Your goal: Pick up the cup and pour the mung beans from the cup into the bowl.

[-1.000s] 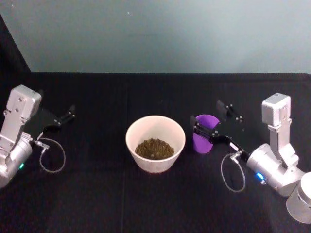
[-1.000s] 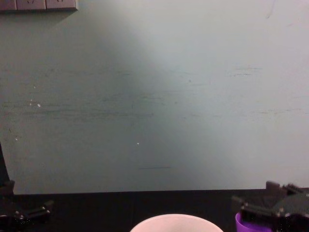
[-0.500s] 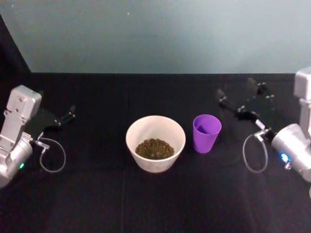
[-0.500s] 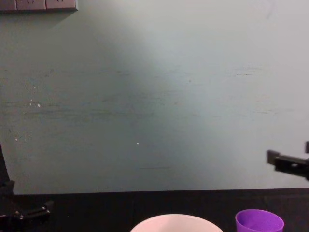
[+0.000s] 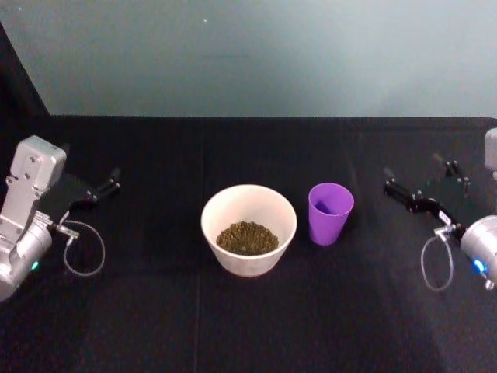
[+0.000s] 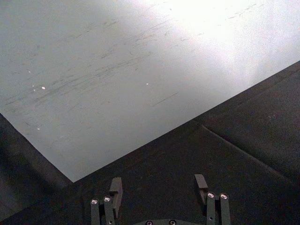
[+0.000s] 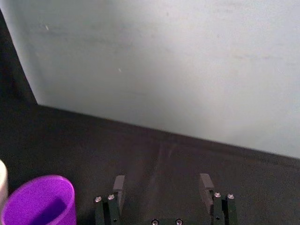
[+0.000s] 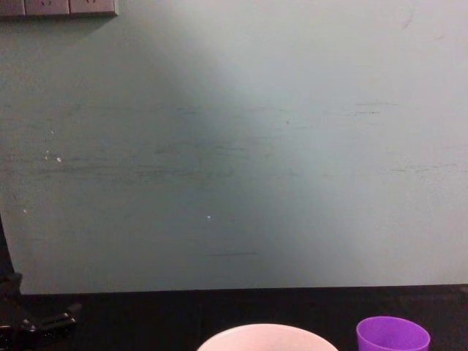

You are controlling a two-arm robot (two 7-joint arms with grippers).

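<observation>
Cup upright just right of the bowl, nearer the right arm

From the cup (image 5: 331, 212), the right pincer (image 5: 419, 189) lies well to the right, fingers apart and empty; the bowl (image 5: 248, 199) holds beans; the left pincer (image 5: 99, 189), apart, hangs far left above the bench (image 5: 155, 311).

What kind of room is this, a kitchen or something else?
Probably a robot test bench, not a kitchen: a black-draped table against a bare pale wall, with just a bowl and a cup between two grippers.

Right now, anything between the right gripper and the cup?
Nothing: in the head view, bare black table separates the open right gripper from the upright cup.
</observation>
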